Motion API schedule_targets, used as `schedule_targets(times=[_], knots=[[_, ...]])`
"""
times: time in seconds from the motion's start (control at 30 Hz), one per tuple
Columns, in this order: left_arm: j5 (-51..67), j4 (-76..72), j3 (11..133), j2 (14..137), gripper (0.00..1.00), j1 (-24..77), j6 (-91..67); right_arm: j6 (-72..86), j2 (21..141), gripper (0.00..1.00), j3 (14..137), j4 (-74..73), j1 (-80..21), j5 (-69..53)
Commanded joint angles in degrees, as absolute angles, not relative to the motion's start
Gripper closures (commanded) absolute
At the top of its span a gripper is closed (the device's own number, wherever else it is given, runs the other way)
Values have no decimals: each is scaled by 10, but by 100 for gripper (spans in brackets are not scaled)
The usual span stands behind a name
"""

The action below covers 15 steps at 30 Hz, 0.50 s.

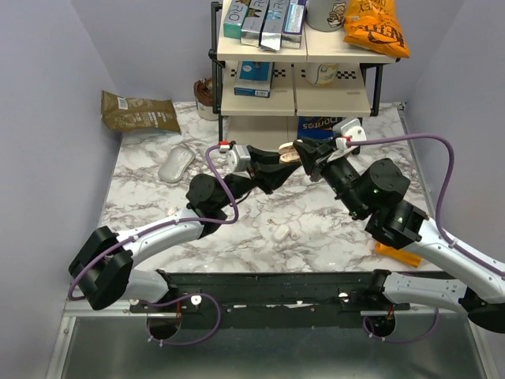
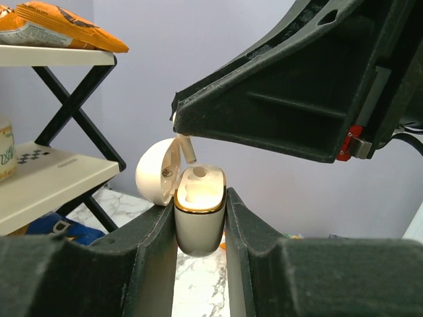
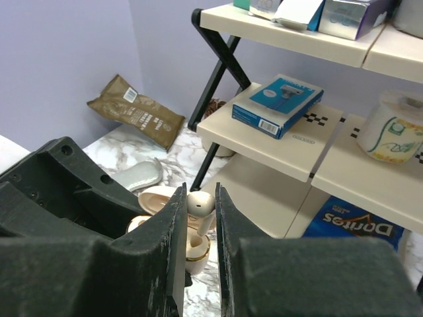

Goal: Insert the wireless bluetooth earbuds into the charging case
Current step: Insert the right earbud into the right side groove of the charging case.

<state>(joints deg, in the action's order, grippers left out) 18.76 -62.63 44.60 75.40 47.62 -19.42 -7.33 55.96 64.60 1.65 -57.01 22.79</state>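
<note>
**Earbud poised stem-down over the open case, both held above the counter.**

Nearest the arm bases, a small pale piece (image 1: 282,232) lies loose on the marbled counter (image 1: 150,199). It may be a second earbud, but it is too small to tell. Beyond it, the left fingers (image 2: 155,244) clamp the charging case (image 2: 198,228) by its flanks. It is upright with the lid (image 2: 157,175) hinged back, likely so the sockets face up and unobstructed. The right fingers (image 3: 173,224), set narrow, pinch the earbud (image 3: 200,203) by its head, which leaves the stem free to point down. The stem's tip hangs just above the case's mouth, not seated. Holding the case aloft probably lets either arm correct the alignment. Farther back are a mouse (image 1: 176,164), the shelf (image 1: 316,101) and a brown bag (image 1: 138,113).
</note>
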Motion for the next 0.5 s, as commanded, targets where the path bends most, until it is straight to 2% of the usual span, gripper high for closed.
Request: schedule_targets(times=[0.0,0.47], knots=[[198,-632,466,754,100,475,-201,-92,554,99,635,47,-573,258],[192,-613,486,758,100,475,-200,-85,545,99,618,56,-573,248]])
